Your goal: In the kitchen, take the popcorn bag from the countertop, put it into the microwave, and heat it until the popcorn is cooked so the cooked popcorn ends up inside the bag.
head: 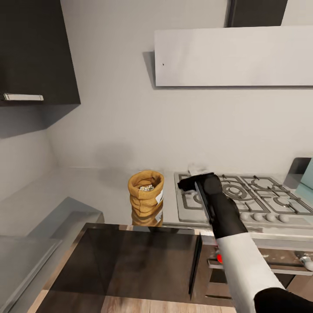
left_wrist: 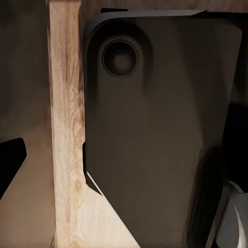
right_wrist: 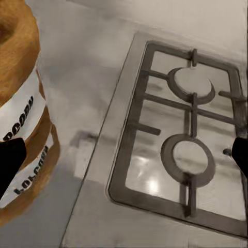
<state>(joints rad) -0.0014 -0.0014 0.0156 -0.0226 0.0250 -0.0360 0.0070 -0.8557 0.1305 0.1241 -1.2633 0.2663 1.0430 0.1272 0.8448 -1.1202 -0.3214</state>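
Note:
The popcorn bag (head: 146,196), a squat tan sack with a rolled rim and white label, stands upright on the grey countertop (head: 95,191) just left of the hob. Whitish popcorn (head: 146,188) shows in its mouth. My right gripper (head: 191,176) hovers over the hob's left edge, to the right of the bag and apart from it. In the right wrist view this gripper (right_wrist: 124,163) is open wide, with the bag (right_wrist: 23,129) close beside one fingertip (right_wrist: 9,168). A pale mint sliver of the microwave (head: 309,174) shows at the far right. My left gripper (left_wrist: 124,160) hangs low over wooden floor.
The grey gas hob (head: 248,198) with grates fills the counter's right part. A pale range hood (head: 234,56) hangs above it, and a dark wall cabinet (head: 34,52) sits upper left. A dark glossy panel (head: 130,256) juts out below the counter's front edge.

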